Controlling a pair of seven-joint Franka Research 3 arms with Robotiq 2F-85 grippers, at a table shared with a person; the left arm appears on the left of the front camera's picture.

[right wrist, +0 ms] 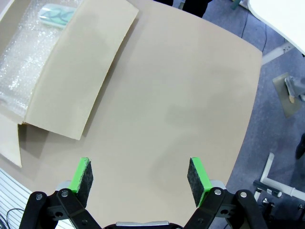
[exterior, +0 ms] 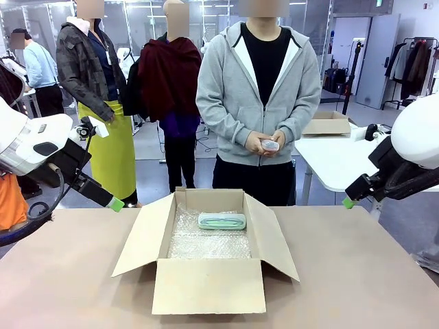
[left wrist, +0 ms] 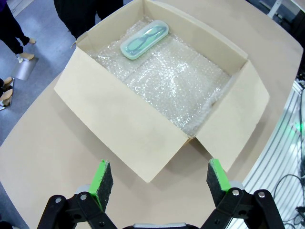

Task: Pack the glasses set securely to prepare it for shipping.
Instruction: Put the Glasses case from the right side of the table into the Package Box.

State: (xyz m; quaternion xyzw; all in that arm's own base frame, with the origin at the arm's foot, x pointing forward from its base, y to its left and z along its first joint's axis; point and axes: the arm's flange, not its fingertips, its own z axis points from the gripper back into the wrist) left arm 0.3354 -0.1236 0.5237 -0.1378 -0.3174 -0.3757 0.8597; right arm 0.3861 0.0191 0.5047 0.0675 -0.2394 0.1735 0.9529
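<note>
The mint green case lies flat on the bubble wrap near the far wall of the cardboard box. The pale pink case is in the person's hands. The left gripper and right gripper hover, fingers spread and empty (ready for a handover). The pink case is best gripped across its narrow width and laid flat beside the green.

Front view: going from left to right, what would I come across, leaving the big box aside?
The left gripper → mint green case → pale pink case, held in the person's hands → right gripper.
</note>
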